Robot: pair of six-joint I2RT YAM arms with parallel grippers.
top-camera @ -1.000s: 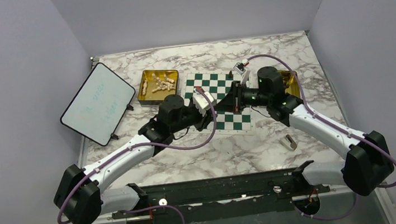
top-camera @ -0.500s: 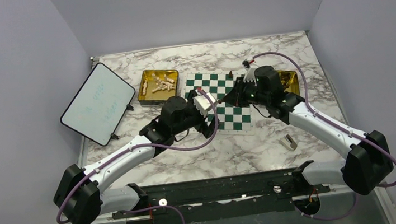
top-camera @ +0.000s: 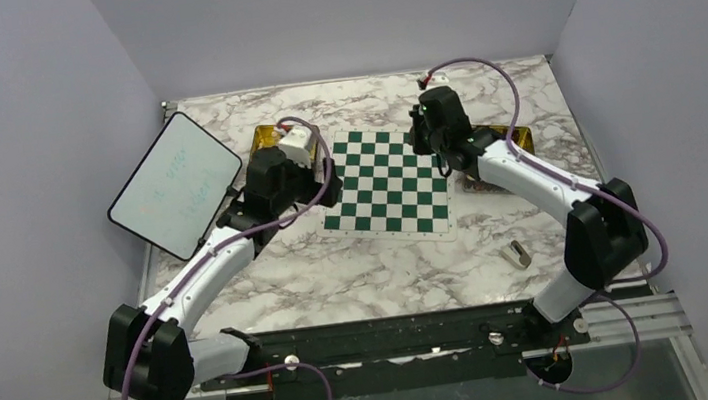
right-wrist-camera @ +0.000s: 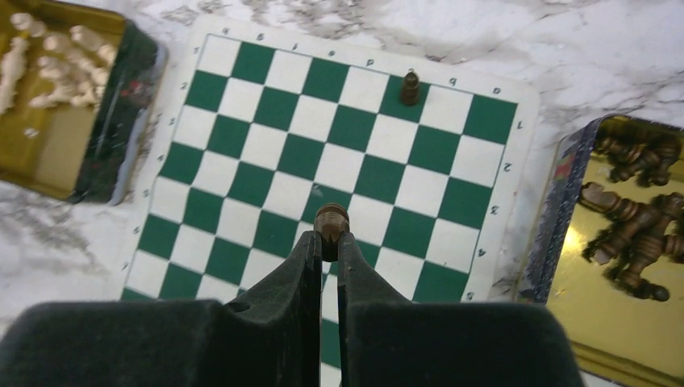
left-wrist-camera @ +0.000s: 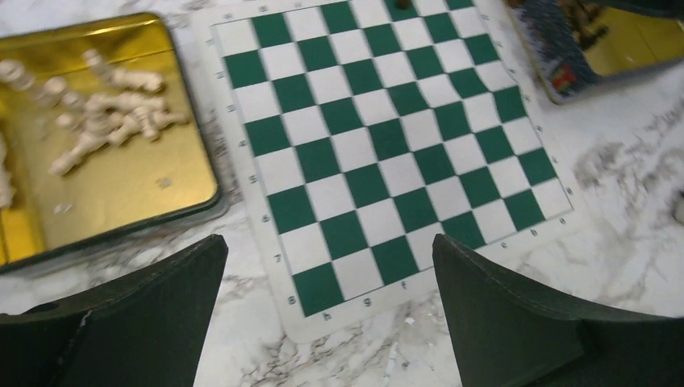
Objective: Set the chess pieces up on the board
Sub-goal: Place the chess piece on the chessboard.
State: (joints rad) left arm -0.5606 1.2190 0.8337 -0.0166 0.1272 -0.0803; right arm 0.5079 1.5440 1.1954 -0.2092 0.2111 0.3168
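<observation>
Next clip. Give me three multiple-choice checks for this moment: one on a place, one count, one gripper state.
1. The cream pieces are:
A) in rows on the board
B) scattered across the board
C) heaped in the gold tray beside it

2. Pieces standing on the board:
A) one
B) none
C) four

3. The right gripper is:
A) open and empty
B) shut on a dark piece
C) shut on a cream piece

Key:
1 C, since the left wrist view shows them all lying inside the tray.
2 A, since only the standing dark piece rests on a square, near the far edge.
3 B, since its fingers pinch the held dark piece above the board.
</observation>
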